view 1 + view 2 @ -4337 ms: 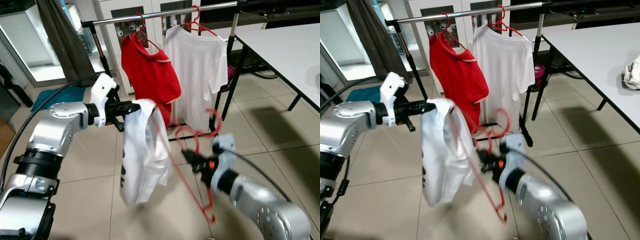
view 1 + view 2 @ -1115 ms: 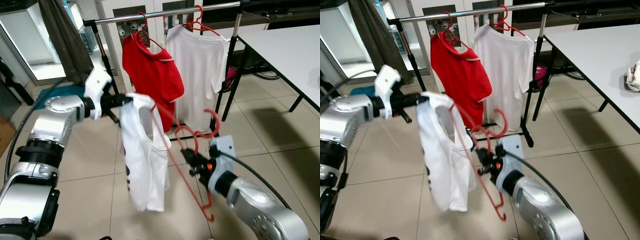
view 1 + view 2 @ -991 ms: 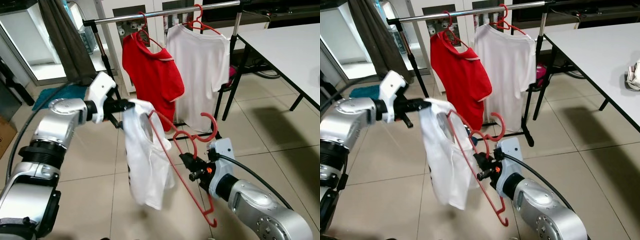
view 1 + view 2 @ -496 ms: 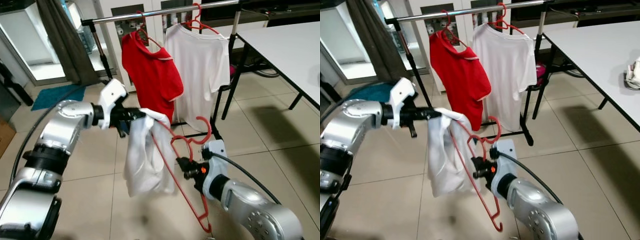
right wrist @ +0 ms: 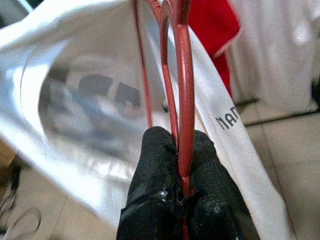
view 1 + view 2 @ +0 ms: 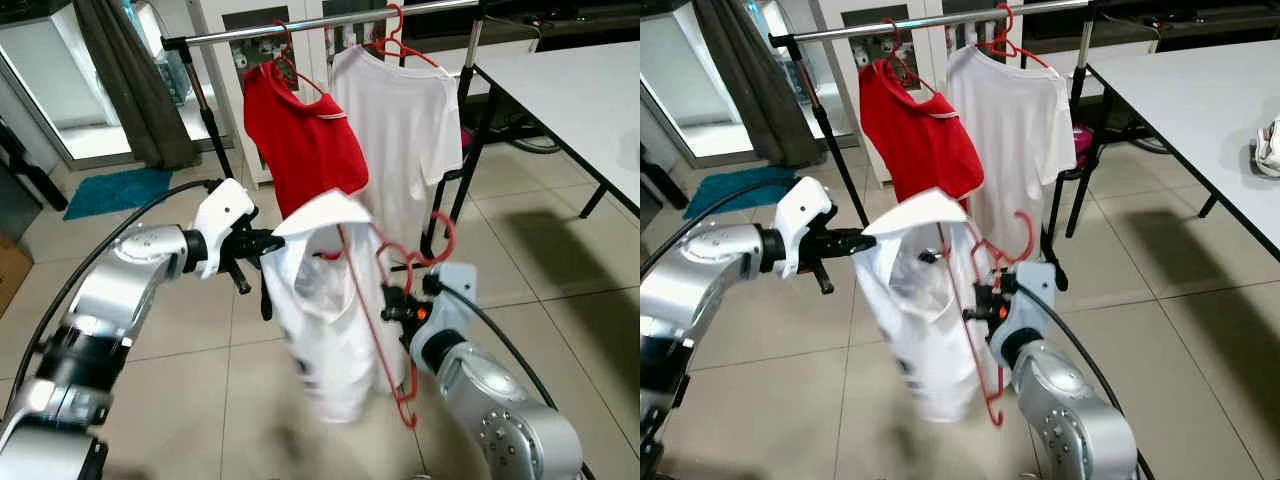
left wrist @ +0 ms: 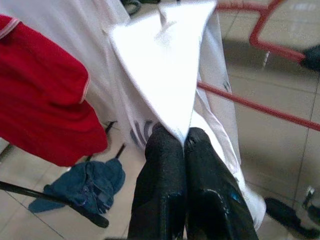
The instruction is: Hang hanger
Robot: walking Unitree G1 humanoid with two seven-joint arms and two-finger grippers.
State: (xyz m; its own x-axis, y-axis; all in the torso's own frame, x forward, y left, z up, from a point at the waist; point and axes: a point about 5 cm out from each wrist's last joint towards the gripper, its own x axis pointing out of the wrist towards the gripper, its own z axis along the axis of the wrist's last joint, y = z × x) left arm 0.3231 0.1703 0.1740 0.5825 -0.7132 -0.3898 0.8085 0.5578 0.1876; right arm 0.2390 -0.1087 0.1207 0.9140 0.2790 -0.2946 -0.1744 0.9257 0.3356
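left wrist view has the left pincer [image 7: 184,145] with both black fingers pressed together on a fold of the white shirt [image 7: 165,75], at what looks like its collar or hem edge. right wrist view has the right pincer [image 5: 178,145] clamped on the thin wires of the red hanger [image 5: 181,75], which run up from between the fingers into the shirt's opening.

from the head views, the shirt hangs in mid-air between the two arms, held out from the left, with the hanger's long wire inside or just against the cloth and its hook [image 6: 440,235] curling up on the right, near the right pincer [image 6: 395,300]. how far the hanger's shoulders sit inside the shirt is hard to tell; the cloth is blurred.

to do this step well, i judge the left pincer should keep the opening taut and wide while the right one works the hanger's shoulders in squarely, hook staying outside the neck. then it goes to the rail [image 6: 320,22] far behind, where a red shirt [image 6: 305,145] and another white shirt [image 6: 400,130] already hang.

the left arm [image 6: 130,275] reaches in bent from the left, forearm level. the right arm [image 6: 490,410] comes up from near right, wrist angled toward the shirt.
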